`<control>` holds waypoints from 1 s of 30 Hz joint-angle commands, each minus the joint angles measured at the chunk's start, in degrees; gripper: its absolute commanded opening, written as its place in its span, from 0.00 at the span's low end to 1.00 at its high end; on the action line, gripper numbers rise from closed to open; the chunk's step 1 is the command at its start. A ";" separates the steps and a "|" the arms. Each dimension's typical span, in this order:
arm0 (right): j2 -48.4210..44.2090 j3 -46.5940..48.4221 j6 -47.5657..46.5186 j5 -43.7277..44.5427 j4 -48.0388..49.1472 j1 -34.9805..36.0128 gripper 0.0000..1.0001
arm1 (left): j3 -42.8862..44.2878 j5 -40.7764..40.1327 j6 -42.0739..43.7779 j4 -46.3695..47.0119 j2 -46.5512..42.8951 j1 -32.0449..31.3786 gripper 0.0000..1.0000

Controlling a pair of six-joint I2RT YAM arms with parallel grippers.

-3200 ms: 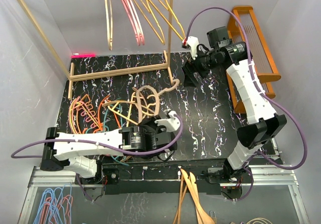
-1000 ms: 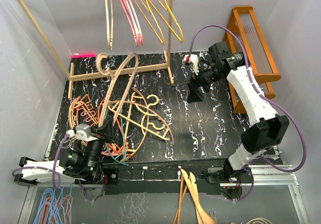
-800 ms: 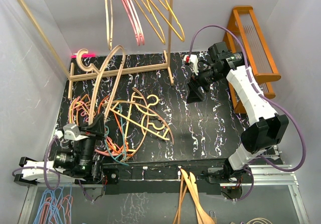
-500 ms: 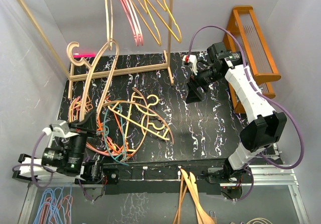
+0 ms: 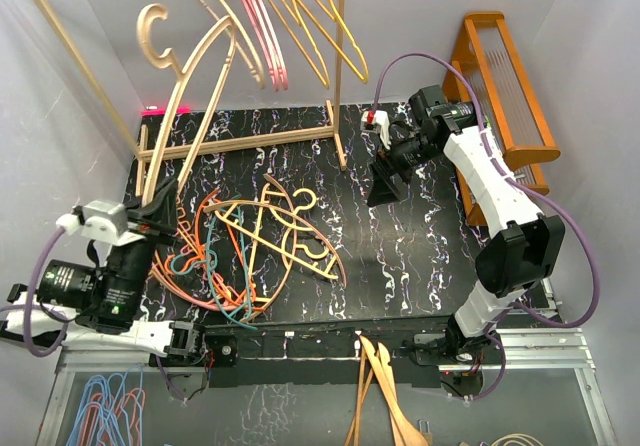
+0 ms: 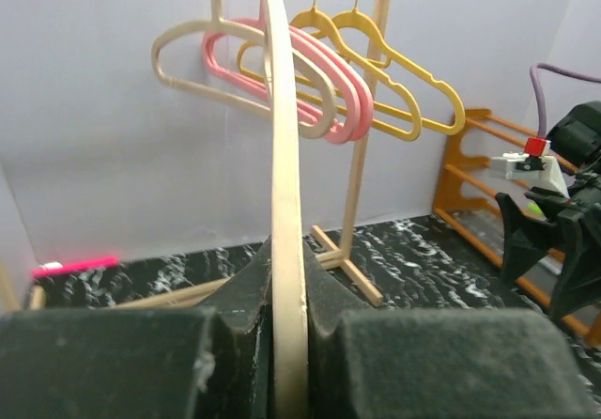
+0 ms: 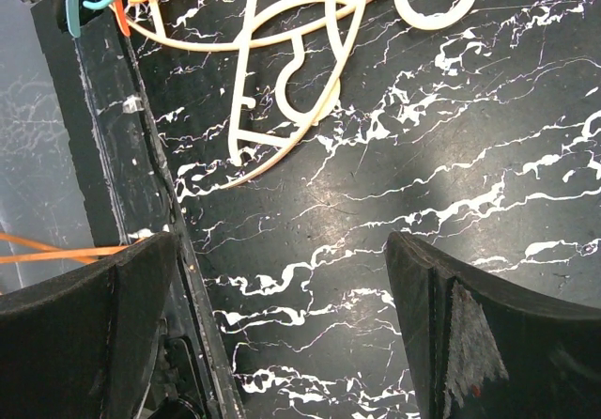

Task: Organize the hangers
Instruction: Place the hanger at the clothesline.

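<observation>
My left gripper [image 5: 150, 222] is shut on a tan hanger [image 5: 196, 86], held up off the table with its hook [image 5: 152, 32] high at the back left. In the left wrist view the tan hanger [image 6: 286, 193] runs straight up from between my pads [image 6: 242, 292] toward the rail. On that rail hang pink hangers [image 5: 262, 36] and yellow hangers [image 5: 322, 28]. A tangled pile of orange, yellow and teal hangers [image 5: 250, 236] lies on the black table. My right gripper [image 5: 386, 182] hangs open over bare table, with a pale yellow hanger [image 7: 282, 90] ahead of it.
The wooden clothes rack has a post [image 5: 340, 56] and a base bar [image 5: 240, 142] at the back. An orange wooden shelf [image 5: 512, 96] stands at the right. Light wooden hangers [image 5: 385, 396] and blue wire hangers [image 5: 100, 411] lie below the table's near edge.
My left arm has drawn back to the left and raised the tan hanger, its hook climbing from the rack's base up toward the rail. The right arm has hardly moved.
</observation>
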 commanded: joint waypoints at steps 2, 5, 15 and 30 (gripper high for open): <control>-0.08 2.84 0.42 -2.65 -0.30 -0.22 0.99 | 8.34 -0.55 15.73 2.95 11.01 -0.32 0.00; -0.04 2.82 0.47 -2.85 -0.40 -0.20 0.99 | 10.40 -1.55 21.07 5.70 13.96 -0.29 0.00; 0.89 3.37 -0.05 -3.58 -0.70 -0.18 0.99 | 17.51 -4.17 42.64 22.98 27.10 1.43 0.00; 1.05 3.00 -2.64 -3.56 -1.10 -0.23 0.99 | 31.26 -10.37 10.30 -26.57 38.13 33.99 0.00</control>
